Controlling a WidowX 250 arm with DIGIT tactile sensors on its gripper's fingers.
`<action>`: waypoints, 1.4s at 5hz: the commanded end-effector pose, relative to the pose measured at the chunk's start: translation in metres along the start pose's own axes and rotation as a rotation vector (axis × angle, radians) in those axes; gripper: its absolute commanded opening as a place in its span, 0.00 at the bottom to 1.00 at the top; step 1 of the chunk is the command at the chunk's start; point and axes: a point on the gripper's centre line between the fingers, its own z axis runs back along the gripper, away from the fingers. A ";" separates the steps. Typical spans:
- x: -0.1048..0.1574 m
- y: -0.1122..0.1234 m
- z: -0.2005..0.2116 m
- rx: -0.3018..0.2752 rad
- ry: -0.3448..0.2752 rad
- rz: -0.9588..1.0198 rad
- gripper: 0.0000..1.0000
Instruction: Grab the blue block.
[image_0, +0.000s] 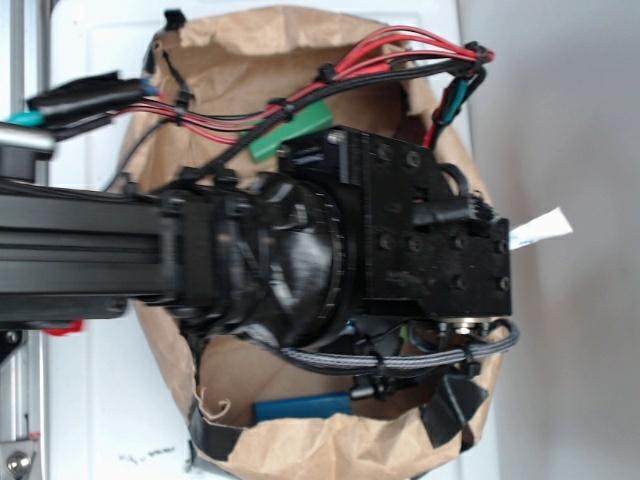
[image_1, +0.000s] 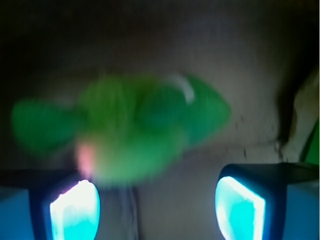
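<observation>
1. In the exterior view the robot arm reaches in from the 9 o'clock edge and hangs over a brown paper bag, hiding most of the bag's inside.
2. The blue block lies inside the bag toward 6 o'clock, just beyond the arm's lower edge. Only a flat blue strip of it shows. A braided grey cable runs just above it.
3. The green block sits on the far side of the bag, toward 12 o'clock, partly under the red and black wires.
4. The two blocks lie well apart, with the arm's body between them.
5. In the wrist view the tool points down at the brown bag floor. Its two fingers show at the lower edge, at about 7 and 5 o'clock, glowing cyan.
6. The fingers stand apart with bare bag floor between them, so the tool is open and has hold of nothing.
7. A fuzzy green plush toy lies in front of the fingers near the centre of the wrist view, blurred, with a pink spot on its 7 o'clock side. It touches neither finger.
8. The blue block does not show in the wrist view.
9. A white paper tag sticks out past the arm at 3 o'clock in the exterior view.
</observation>
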 end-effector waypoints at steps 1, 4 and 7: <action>-0.027 -0.012 0.002 -0.032 -0.014 -0.098 1.00; -0.061 -0.028 0.033 -0.242 0.013 -0.136 1.00; -0.073 -0.050 0.016 -0.266 0.064 -0.144 1.00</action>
